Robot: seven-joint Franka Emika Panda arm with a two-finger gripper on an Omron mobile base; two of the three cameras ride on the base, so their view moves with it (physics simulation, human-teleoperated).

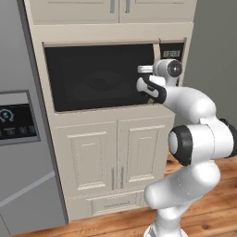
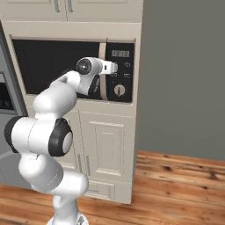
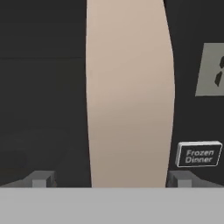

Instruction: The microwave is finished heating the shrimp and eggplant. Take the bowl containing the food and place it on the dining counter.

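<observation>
Our gripper (image 3: 111, 179) stands wide open with nothing held, one fingertip on each side of the handle (image 3: 129, 94). The beige bar runs straight up between the tips in the hand view, its long axis vertical, just ahead of us. Behind it sits the microwave (image 1: 99, 76) with its door shut; the bowl is presumably inside, though we cannot make it out through the dark glass.
</observation>
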